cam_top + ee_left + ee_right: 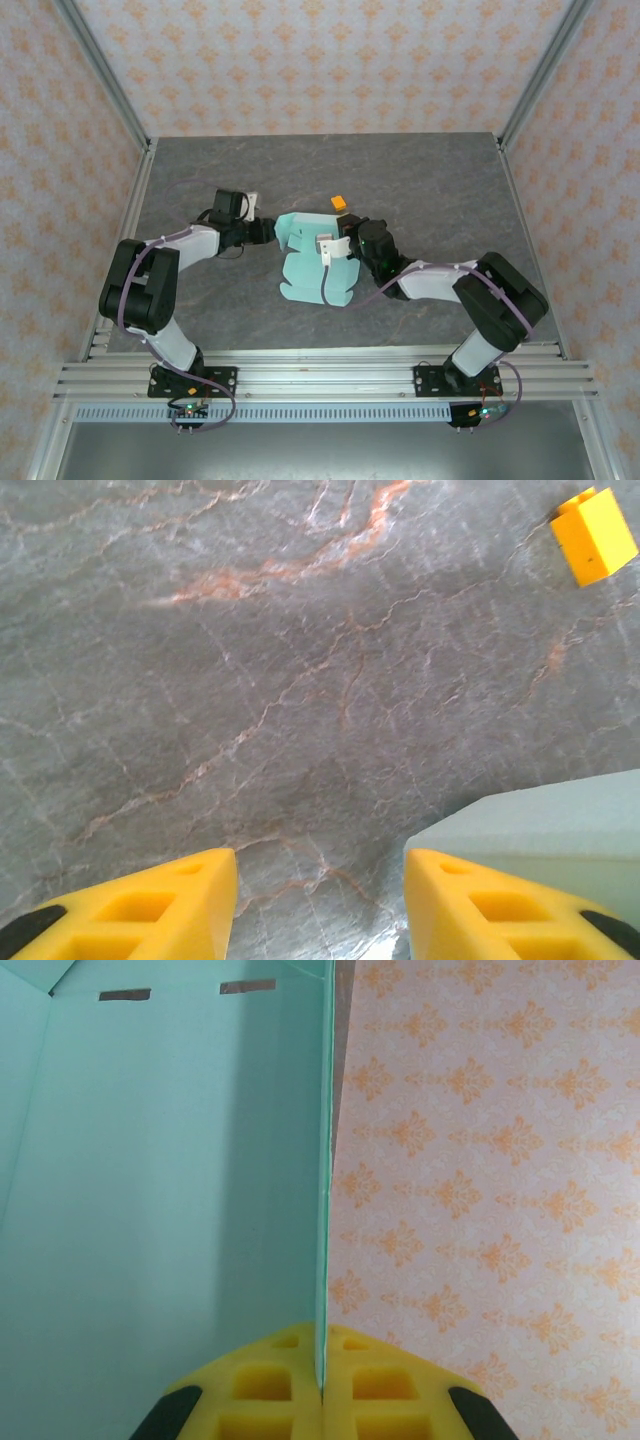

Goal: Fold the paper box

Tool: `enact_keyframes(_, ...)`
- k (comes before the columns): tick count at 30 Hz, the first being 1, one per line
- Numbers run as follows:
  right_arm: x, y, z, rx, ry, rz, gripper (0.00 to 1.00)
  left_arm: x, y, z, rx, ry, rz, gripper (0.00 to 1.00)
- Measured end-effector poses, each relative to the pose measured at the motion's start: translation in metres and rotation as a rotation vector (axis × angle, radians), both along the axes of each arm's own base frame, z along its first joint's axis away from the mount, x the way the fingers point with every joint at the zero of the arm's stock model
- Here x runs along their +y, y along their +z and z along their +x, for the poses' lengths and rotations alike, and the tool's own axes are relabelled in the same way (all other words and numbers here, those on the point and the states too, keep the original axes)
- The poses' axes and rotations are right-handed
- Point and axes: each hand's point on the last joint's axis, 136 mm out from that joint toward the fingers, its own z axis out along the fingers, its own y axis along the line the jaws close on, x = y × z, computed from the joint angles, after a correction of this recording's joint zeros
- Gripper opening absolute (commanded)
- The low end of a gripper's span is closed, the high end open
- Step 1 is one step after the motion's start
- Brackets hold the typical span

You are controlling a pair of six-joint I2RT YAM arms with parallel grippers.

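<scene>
Firmly, the right gripper pinches an upright wall of the paper box, mid-table. The left gripper has jaws apart over bare table, card just beside one finger. One wall stands; the rounded flaps toward the near edge lie flat, so most folding remains. Whether that finger touches card is cut off.

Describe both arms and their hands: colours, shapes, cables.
The left arm and right arm have bulky black joint housings, white links and a thin purple cable looped alongside. The left hand and right hand carry yellow wedge-shaped fingers with square recesses and black patches.
</scene>
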Motion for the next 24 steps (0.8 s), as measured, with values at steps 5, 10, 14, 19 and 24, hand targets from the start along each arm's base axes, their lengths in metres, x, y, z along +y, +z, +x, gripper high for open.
enact_keyframes(5,-0.002,-0.001,0.002,0.005,0.0,-0.006,0.0,-0.013,0.001,-0.003,-0.024,-0.054,-0.006,0.47)
enact_keyframes(10,-0.005,0.002,0.008,0.009,-0.007,-0.009,0.0,-0.029,0.007,-0.01,-0.06,-0.123,0.012,0.47)
enact_keyframes(14,-0.003,0.004,0.008,0.008,0.002,-0.005,0.0,-0.034,0.013,-0.012,-0.086,-0.153,0.022,0.47)
enact_keyframes(19,-0.004,0.003,0.009,0.012,0.004,-0.006,0.0,-0.036,0.013,-0.013,-0.094,-0.172,0.033,0.47)
enact_keyframes(24,-0.005,0.001,0.009,0.019,0.003,-0.009,0.0,-0.035,0.015,-0.013,-0.102,-0.172,0.036,0.47)
